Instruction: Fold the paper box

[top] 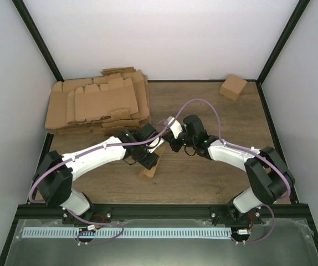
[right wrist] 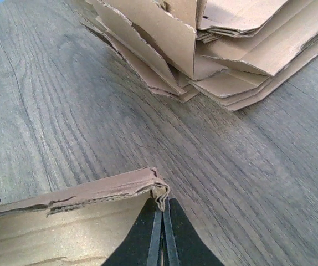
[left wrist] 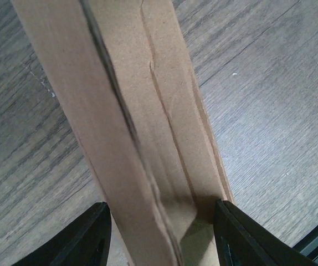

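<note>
Paper box [left wrist: 148, 111], opened up, brown, creased, gripped by left pincer [left wrist: 160, 213]; right pincer [right wrist: 162, 206] closed at its corner.

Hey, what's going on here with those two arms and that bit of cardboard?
Two robot arms are working on one piece of brown cardboard, the paper box, in the middle of the table. The left gripper is around its sides. The right gripper is shut, tips at a folded corner of the same box; whether it pinches or only presses is unclear. The box looks opened up, with depth between its sides. A pile of cardboard blanks lies back left, a small carton back right.
</note>
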### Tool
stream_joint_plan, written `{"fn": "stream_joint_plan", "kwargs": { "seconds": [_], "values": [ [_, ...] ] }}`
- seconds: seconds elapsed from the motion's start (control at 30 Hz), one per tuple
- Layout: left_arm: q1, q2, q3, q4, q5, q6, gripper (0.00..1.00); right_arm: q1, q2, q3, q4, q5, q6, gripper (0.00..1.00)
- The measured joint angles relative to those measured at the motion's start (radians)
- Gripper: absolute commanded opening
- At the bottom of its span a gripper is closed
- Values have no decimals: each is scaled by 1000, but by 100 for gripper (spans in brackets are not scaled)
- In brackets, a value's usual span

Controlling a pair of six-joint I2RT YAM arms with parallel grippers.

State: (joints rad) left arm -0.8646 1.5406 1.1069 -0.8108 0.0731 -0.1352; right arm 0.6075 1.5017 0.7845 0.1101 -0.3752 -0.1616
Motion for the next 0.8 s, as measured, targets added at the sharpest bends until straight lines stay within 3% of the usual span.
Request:
{"fn": "stream_joint_plan", "kwargs": {
  "seconds": [0.1, 0.23, 0.33, 0.53, 0.8],
  "values": [
    [2, -6, -2, 2, -7, -2, 63, 2, 21, 0, 30, -6, -3, 1],
    [2, -8, -2, 5, -20, -10, 85, 5, 42, 0, 58, -12, -2, 1],
    [3, -17, 2, -7, -27, -31, 92, 6, 47, 0, 63, -15, 3, 1],
    [2, -97, 55, -32, -46, -131, 95, 21, 46, -1, 51, 10, 45, 1],
    [-3, -400, 24, -12, -116, -440, 95, 77, 45, 1, 53, 120, 158, 1]
  ]
}}
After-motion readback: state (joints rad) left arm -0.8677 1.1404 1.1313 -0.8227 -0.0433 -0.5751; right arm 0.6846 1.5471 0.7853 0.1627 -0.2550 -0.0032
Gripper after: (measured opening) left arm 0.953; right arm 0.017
